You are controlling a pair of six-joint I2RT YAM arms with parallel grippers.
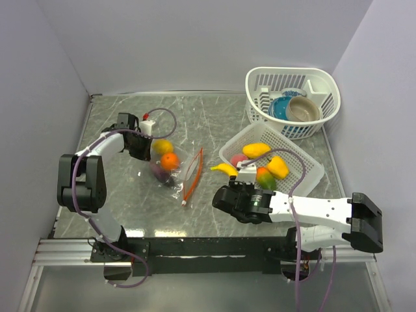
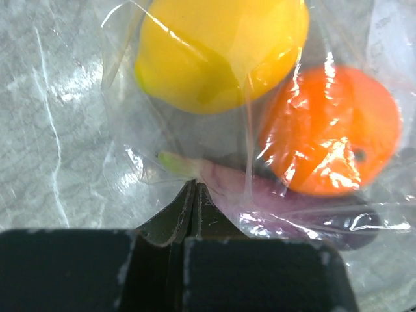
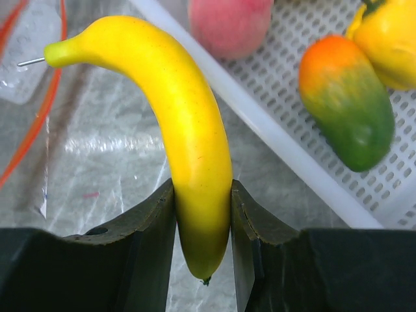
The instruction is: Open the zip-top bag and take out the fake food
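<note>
- Step in hand, as I judge it: emptying the bag [image 1: 177, 178] piece by piece; the mouth is already open and you are carrying one piece toward the tray [image 3: 260, 123].
- Right gripper [image 3: 203, 218]: jaws part-way closed and clamped on the lower end of a yellow banana [image 3: 188, 110]; the banana curves up and away from the fingers, its tip over the table just outside the tray rim.
- Left gripper [image 2: 193, 195]: jaws pressed fully together at the bag's closed end, apparently pinching the film there and pinning the bag to the table.
- Where the bag is: on the grey table, left of centre, between the two arms; its open mouth faces the right arm.
- How the bag looks: thin, clear, crinkled plastic with glare on it; the red-orange zip strip [image 1: 194, 170] lies spread in a long narrow loop on the table.
- Inside the bag: a yellow lemon [image 2: 221, 45], an orange [image 2: 331, 130] touching it, and a dark purple piece [image 2: 292, 208] beneath them, nearest the left fingers.
- Already in the tray: a pink peach [image 3: 231, 23], a red-green mango [image 3: 348, 104] and a yellow pepper [image 3: 390, 39].
- Next move, in my view: bring the banana over the rim, lower it onto a bare patch of mesh and release; then return to the bag mouth; keep the left pinch firm so the bag does not slide.
</note>
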